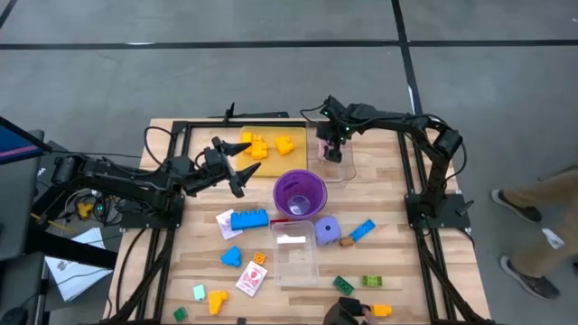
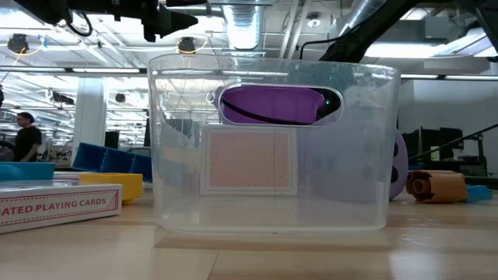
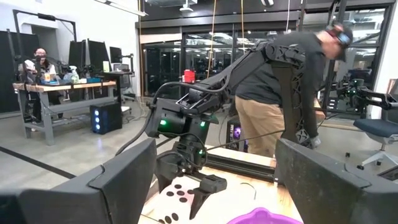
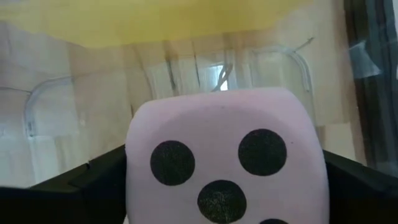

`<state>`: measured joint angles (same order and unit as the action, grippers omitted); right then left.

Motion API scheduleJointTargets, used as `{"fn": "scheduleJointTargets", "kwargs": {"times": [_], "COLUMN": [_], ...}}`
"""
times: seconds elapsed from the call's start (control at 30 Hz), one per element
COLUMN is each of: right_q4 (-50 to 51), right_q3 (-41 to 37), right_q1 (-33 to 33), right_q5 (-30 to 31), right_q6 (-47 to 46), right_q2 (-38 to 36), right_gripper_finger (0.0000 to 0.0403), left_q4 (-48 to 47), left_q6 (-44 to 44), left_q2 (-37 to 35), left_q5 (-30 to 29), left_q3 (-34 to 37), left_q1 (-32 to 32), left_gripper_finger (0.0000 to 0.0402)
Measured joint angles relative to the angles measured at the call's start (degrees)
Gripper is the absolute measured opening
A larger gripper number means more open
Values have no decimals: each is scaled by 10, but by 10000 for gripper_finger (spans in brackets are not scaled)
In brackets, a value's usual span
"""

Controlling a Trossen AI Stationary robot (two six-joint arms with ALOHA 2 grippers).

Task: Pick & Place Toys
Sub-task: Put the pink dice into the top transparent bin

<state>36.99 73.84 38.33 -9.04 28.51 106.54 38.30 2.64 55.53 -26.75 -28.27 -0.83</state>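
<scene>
The right hand [image 1: 333, 137] pinches the pink die [image 4: 227, 155] directly above the clear tray [image 1: 336, 162], apparently to drop it in, while the left hand [image 1: 237, 169] hovers spread, empty, near the yellow tray [image 1: 298, 158].

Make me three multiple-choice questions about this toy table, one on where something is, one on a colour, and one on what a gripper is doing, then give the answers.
1. Where is the right gripper?
A. Over the clear tray beside the yellow tray
B. Over the playing card box
C. Off the table

2. What colour is the dotted die lying on the table next to the purple cup?
A. Green
B. Purple
C. Orange

3. What is the state of the left gripper?
A. Shut on a blue brick
B. Shut on a card
C. Open and holding nothing

Answers: 1 A, the high view shows it above the clear tray at the edge of the yellow tray. 2 B, the high view shows a purple cube with dark dots. 3 C, the left wrist view shows its fingers wide apart with nothing between them.
</scene>
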Motion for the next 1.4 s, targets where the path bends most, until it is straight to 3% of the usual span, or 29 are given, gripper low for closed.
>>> {"fn": "scheduleJointTargets", "kwargs": {"times": [0.47,0.87,1.1,1.23,1.4], "right_q4": [16,123,199,212,246], "right_q3": [19,124,139,138,138], "right_q1": [1,-6,-20,-37,-58], "right_q5": [0,14,14,16,14], "right_q6": [-5,-4,-25,-37,-41], "right_q2": [0,-1,-1,-3,-32], "right_gripper_finger": [398,399,395,369,301], "left_q4": [-10,-17,-25,-26,-30], "left_q6": [0,1,0,0,-3], "left_q2": [0,0,0,0,0], "left_q5": [0,0,1,0,1], "left_q3": [0,0,0,0,0], "left_q1": [0,0,0,0,0], "left_gripper_finger": [323,323,323,323,323]}}
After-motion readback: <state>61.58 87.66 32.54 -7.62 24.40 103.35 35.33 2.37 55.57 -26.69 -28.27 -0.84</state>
